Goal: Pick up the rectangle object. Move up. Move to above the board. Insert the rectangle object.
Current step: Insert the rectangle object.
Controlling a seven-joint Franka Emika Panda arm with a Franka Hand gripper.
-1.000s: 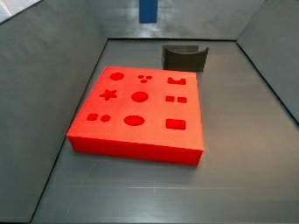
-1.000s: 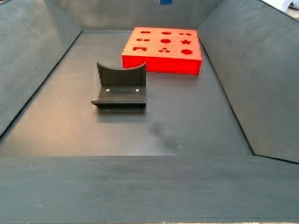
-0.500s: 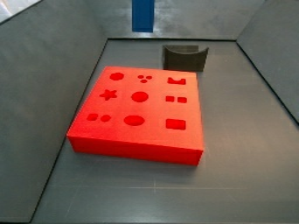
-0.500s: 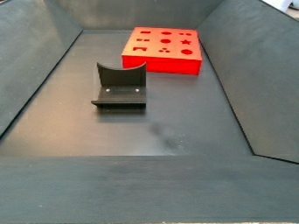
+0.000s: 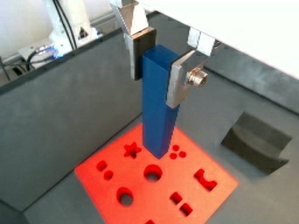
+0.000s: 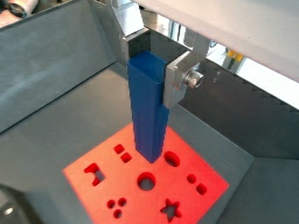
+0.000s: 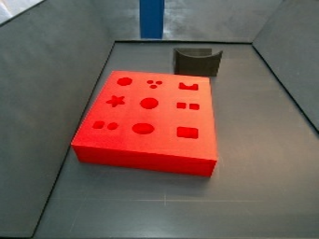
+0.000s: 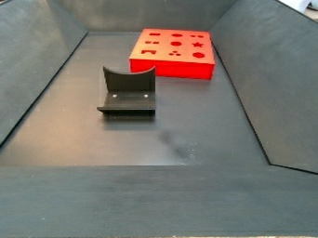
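Observation:
My gripper (image 5: 159, 63) (image 6: 153, 63) is shut on the top of the blue rectangle object (image 5: 156, 114) (image 6: 147, 109), which hangs upright high above the red board (image 5: 158, 175) (image 6: 140, 179). In both wrist views the bar's lower end hangs over the board's cut-outs without touching it. In a side view only the bar's lower part (image 7: 151, 19) shows at the top edge, above the far side of the board (image 7: 149, 121); the gripper itself is out of frame there. The board also shows in a side view (image 8: 174, 53), where bar and gripper are out of view.
The dark grey holder block (image 7: 197, 62) (image 8: 126, 91) (image 5: 257, 142) stands on the floor beside the board. Sloping grey walls enclose the bin floor (image 8: 162, 139) on all sides.
The blue bar has shifted slightly left and a little lower in the side view over the last second. Board and holder block have not moved.

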